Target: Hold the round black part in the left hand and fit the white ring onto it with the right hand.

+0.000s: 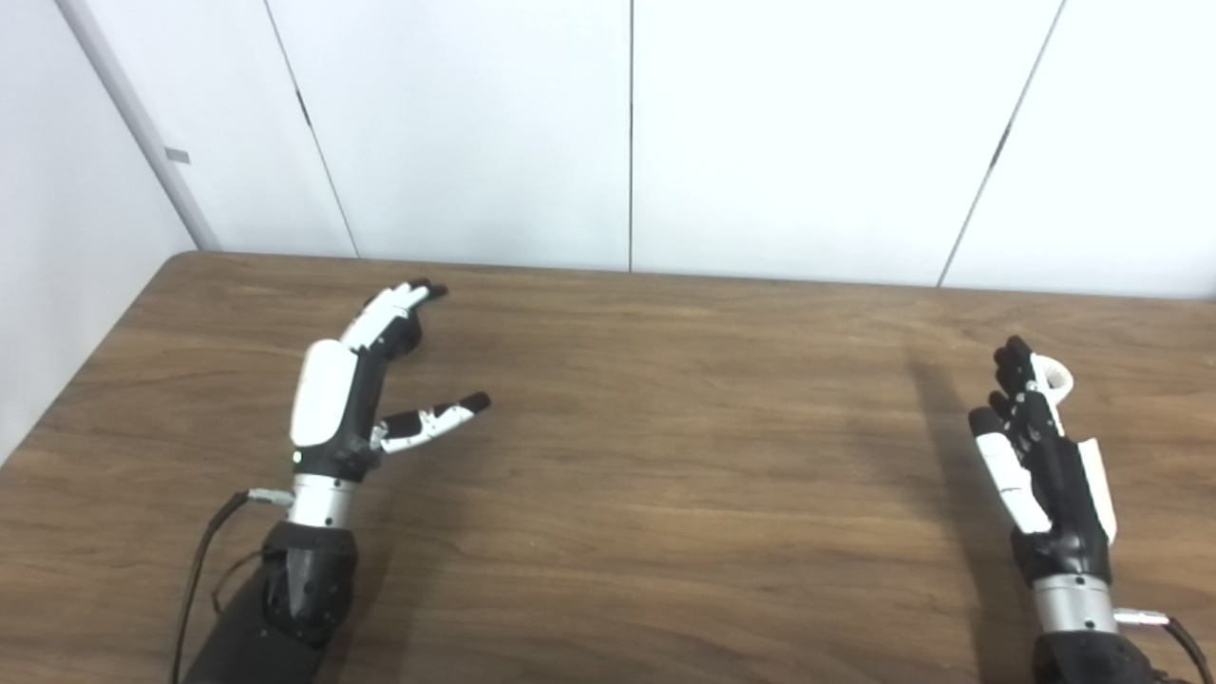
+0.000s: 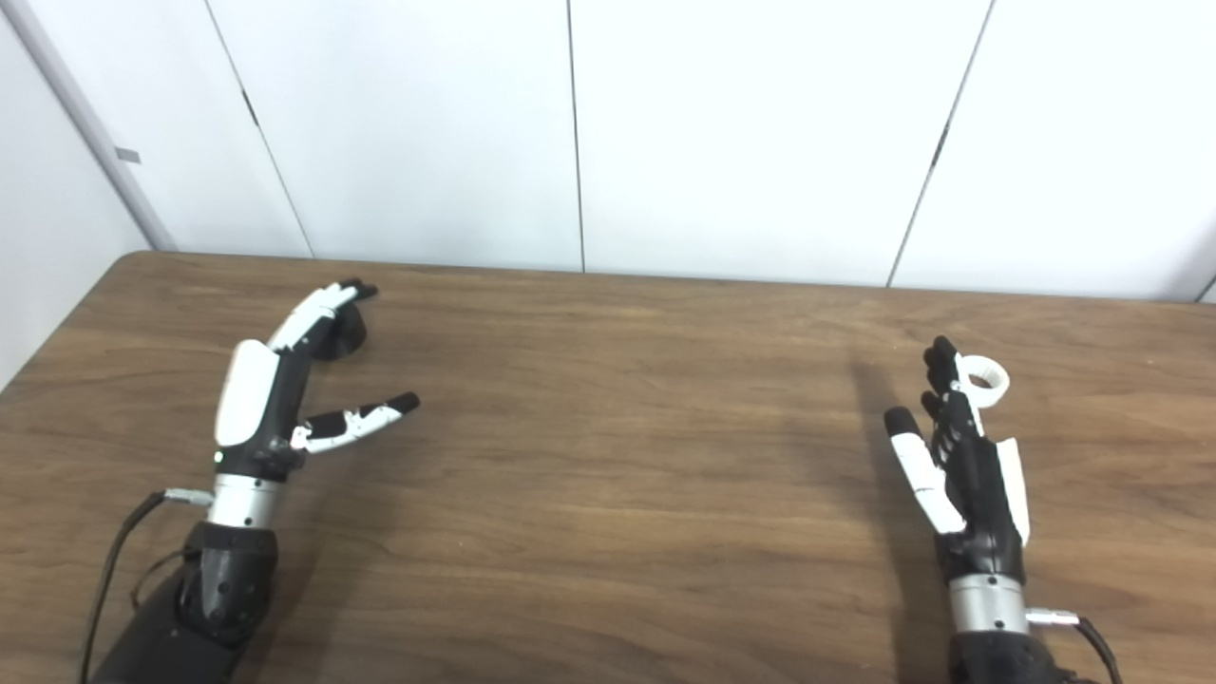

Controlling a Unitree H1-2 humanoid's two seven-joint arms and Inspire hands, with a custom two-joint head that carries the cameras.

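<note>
Both robot hands, left (image 2: 261, 408) and right (image 2: 959, 465), hover spread and empty (pickup stage); next, fingers must close on round black part (image 2: 344, 334) and white plastic ring (image 2: 984, 382).

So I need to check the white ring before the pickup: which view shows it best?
The right eye view: the white ring shows as a nearly full loop beside the right hand. In the left eye view, the fingers hide part of it.
</note>
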